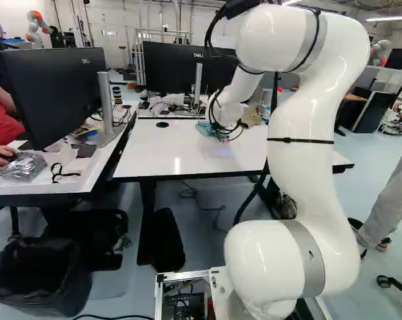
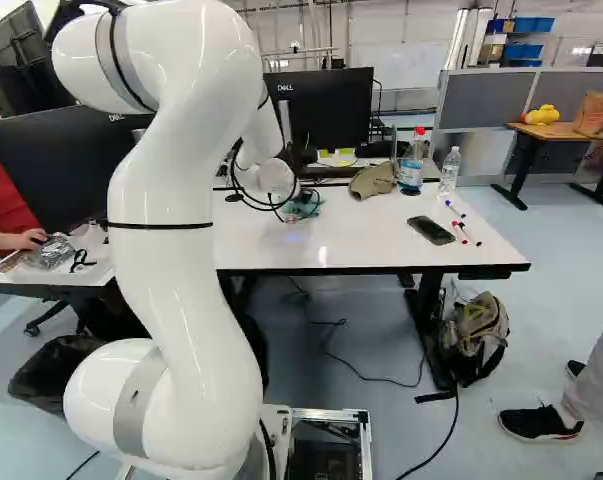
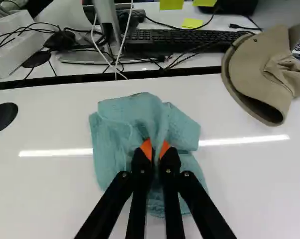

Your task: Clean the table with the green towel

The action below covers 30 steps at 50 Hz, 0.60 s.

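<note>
- Landmark: the tan hat (image 3: 256, 64), lying on the white table (image 2: 356, 245) near its far edge.
- The green towel (image 3: 117, 122) lies bunched on the tabletop, to the hat's left as the arm faces and a little nearer the arm, apart from it.
- The gripper (image 3: 155, 152) is clenched on the towel, a raised fold pinched between its orange pads (image 3: 146, 149).
- Progress: the towel is in hand and down on the surface, so the wiping can be done from here. Whether any wiping is done, I cannot tell.
- Left to do, I judge: strokes over the tabletop, including the part right of the hat, where the bottle (image 2: 410, 172), phone (image 2: 431, 230) and markers (image 2: 467, 233) lie in the way.
- The pinched fold points away from the arm, toward the table's far edge, left of the hat.
- The towel's whole outline is roughly square; no clear long axis shows, though the fold's own runs near to far.
</note>
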Motion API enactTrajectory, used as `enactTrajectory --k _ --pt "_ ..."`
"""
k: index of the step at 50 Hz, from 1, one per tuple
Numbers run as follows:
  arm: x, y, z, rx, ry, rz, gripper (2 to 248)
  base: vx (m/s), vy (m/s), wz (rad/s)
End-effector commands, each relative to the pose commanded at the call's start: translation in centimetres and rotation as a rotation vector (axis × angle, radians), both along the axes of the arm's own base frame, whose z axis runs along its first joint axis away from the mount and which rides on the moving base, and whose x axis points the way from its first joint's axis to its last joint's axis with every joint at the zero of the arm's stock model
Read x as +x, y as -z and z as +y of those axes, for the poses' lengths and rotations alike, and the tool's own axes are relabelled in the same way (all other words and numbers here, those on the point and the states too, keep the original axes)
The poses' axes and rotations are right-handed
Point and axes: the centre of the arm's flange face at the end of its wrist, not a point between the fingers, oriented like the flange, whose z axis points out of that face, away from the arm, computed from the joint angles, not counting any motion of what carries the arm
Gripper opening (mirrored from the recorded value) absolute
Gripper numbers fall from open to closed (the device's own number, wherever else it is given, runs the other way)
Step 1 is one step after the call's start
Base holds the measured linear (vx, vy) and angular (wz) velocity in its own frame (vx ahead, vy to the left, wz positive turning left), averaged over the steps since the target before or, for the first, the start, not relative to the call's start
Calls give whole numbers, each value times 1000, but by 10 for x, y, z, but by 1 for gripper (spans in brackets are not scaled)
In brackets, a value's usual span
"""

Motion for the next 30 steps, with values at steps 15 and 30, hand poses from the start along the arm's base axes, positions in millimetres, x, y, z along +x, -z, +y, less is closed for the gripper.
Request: enactTrajectory --k 15,30 --pt "19 2 -18 -1 26 -15 37 0 0 0" --pt "46 6 -17 -3 20 -36 37 0 0 0"
